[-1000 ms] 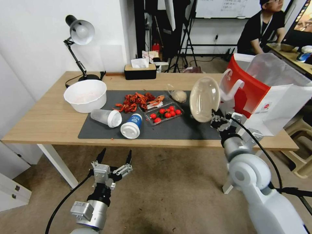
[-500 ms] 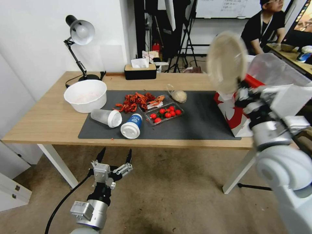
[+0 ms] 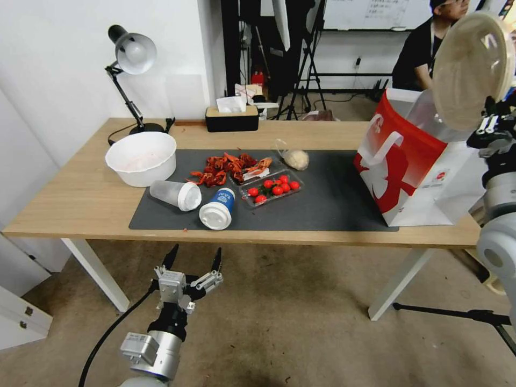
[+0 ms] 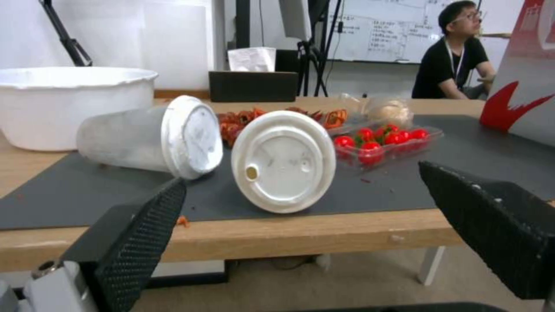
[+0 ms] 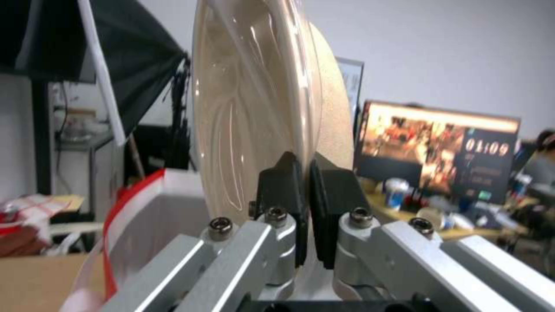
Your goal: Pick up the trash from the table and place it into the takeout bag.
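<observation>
A: Head view: the right pincer (image 3: 492, 121), clamped on the bowl (image 3: 468, 70), has lifted it from beside the bag (image 3: 416, 172) to above it.
B: Drop looks close; left pincer (image 3: 194, 263) hangs wide in front of the desk (image 3: 80, 199).

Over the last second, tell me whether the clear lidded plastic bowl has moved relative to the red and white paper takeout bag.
Yes. The clear lidded plastic bowl, clamped in the right pincer, rose from beside the red and white paper takeout bag to above its open top.

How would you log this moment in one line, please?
right gripper: shut on clear lidded bowl, above takeout bag | left gripper: open, idle in front of table
</observation>
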Tool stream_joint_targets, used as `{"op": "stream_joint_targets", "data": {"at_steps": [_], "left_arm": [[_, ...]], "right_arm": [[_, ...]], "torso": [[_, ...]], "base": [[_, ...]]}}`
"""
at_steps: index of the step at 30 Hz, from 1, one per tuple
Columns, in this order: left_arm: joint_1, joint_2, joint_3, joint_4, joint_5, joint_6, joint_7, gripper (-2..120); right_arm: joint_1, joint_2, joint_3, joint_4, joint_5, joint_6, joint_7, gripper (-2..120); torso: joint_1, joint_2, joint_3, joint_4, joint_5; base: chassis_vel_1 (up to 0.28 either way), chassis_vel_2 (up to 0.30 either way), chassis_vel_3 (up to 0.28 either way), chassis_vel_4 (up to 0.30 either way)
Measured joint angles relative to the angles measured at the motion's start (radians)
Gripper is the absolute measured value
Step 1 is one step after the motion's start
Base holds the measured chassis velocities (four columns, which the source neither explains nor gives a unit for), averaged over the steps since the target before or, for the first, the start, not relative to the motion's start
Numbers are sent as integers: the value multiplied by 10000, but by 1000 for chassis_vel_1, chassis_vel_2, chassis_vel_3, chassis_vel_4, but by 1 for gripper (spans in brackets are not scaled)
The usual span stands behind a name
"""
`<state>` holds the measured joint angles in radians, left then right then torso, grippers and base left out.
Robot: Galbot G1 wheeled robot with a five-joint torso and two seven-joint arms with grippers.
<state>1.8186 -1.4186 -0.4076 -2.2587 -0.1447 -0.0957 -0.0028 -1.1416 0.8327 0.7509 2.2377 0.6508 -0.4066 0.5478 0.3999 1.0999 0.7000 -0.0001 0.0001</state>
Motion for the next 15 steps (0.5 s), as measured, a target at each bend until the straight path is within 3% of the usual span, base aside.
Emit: {"op": "stream_joint_targets", "data": {"at_steps": [6,7,10,11,15], "left_arm": [[30,-6,10,0,15,-3,1,100],[59,-2,11,5,16,-24,1,100],[94,6,0,14,16,-52,1,100],[102,9,-5,15,16,-61,1,100],[106,10,-36,-9,15,-66,0,100]], "right_arm": [[-42,37,18,-7,170,-30,-65,17],[-43,47,18,-30,179,-30,-83,26],[-43,60,5,-78,168,-25,-98,32],[-42,62,-8,-93,157,-24,-108,41],[-45,72,-65,-76,140,-39,-144,54]], "torso": [[0,0,0,1,-1],[0,0,0,1,-1],[0,0,0,1,-1],[0,0,0,1,0],[0,0,0,1,-2]], "base": [[0,0,0,0],[0,0,0,0],[0,0,0,0],[0,0,0,0],[0,0,0,0]]}}
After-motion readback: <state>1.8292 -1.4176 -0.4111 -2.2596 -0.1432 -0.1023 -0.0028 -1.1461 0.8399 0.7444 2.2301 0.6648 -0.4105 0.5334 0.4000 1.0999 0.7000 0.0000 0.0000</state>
